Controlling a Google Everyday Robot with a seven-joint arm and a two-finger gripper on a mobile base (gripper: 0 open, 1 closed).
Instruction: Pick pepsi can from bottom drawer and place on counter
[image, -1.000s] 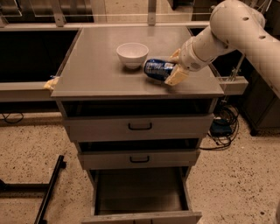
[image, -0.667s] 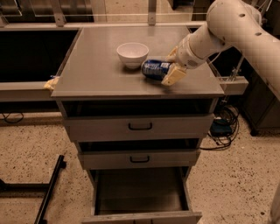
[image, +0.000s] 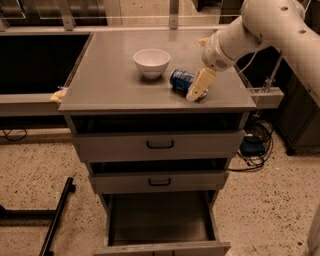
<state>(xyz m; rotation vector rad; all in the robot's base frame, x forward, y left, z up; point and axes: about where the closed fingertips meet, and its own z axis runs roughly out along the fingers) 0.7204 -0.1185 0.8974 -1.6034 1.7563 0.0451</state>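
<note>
The pepsi can (image: 180, 79), dark blue with light markings, lies on its side on the grey counter (image: 110, 75), right of the middle. My gripper (image: 197, 70) hangs over the counter's right part, just right of the can. One cream finger (image: 199, 84) stands against the can's right end and the other finger (image: 202, 42) shows farther back, so the fingers stand apart and are not closed on the can. The bottom drawer (image: 160, 220) is pulled out below, and its grey tray shows nothing in it.
A white bowl (image: 151, 62) stands on the counter just left of the can. Two upper drawers with black handles (image: 160, 144) are shut. A narrow ledge (image: 30, 102) with a yellow scrap runs left; cables (image: 252, 145) lie on the floor at right. A black bar (image: 57, 217) lies lower left.
The arm has drawn back and up a little. The can has turned and shifted a little to the right on the counter.
</note>
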